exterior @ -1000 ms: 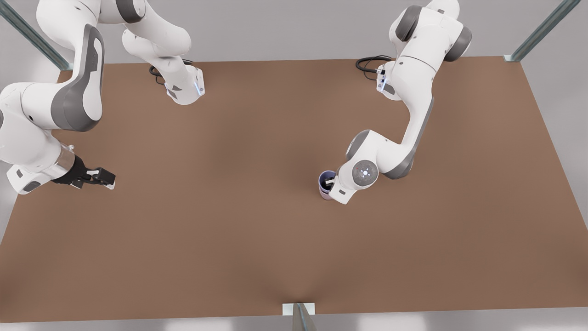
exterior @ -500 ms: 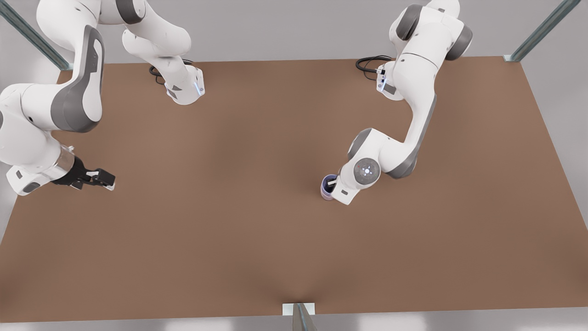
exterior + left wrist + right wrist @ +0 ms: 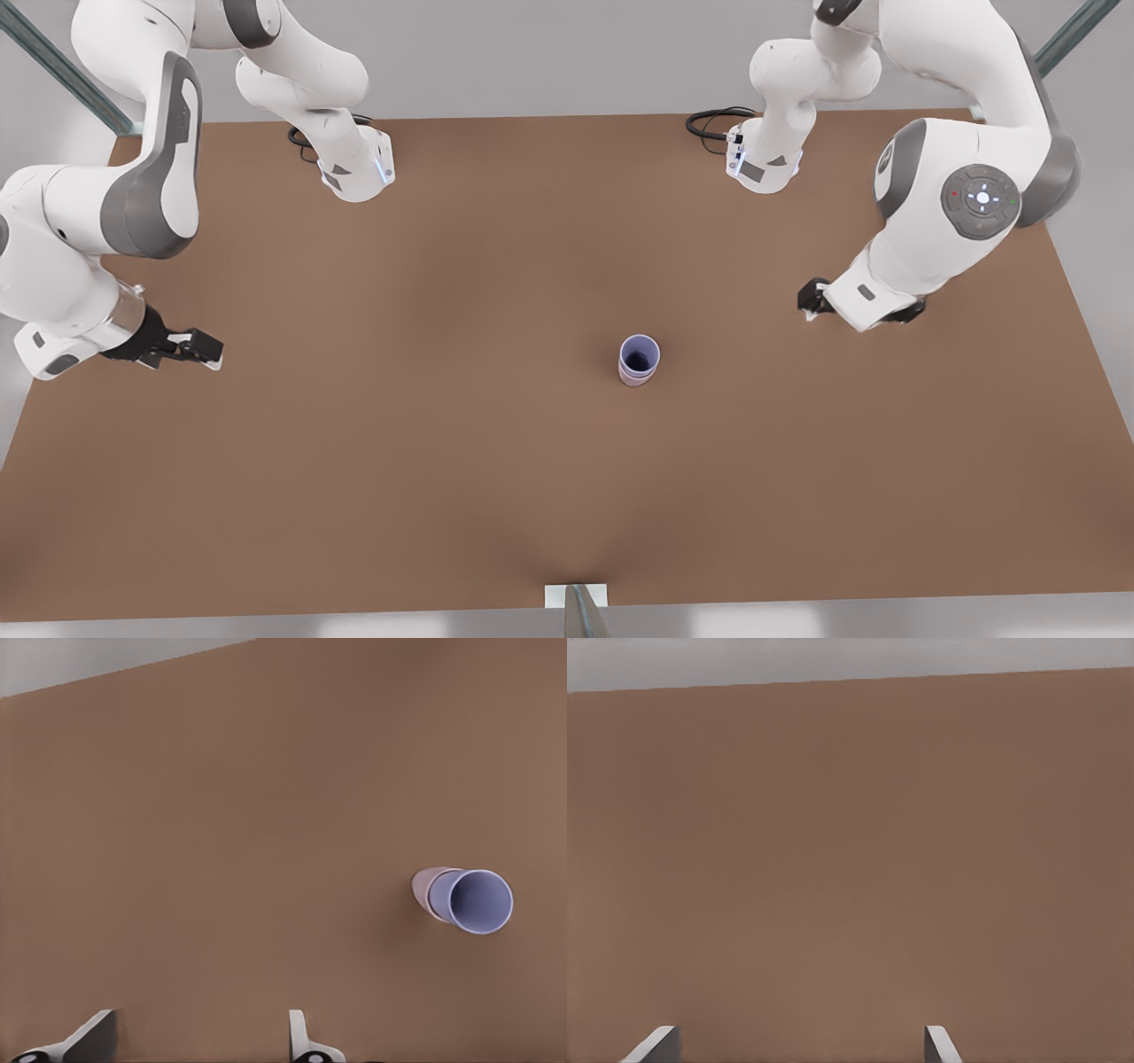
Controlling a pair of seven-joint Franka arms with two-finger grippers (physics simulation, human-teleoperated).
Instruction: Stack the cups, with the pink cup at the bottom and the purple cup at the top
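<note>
brown table (image 3: 443,461): purple cup (image 3: 639,357) nested in pink cup (image 3: 423,889); left hand (image 3: 811,301), right hand (image 3: 199,347) spread, empty.

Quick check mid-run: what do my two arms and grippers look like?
Both arms: glossy white shells, grey joint panels, black cables coiled at the bases. Left gripper, front view's right: black, under a white hand; a round grey cap with lit white centre sits on that arm. Right gripper, front view's left: black fingers with pale tips, silvery wrist ring.
</note>
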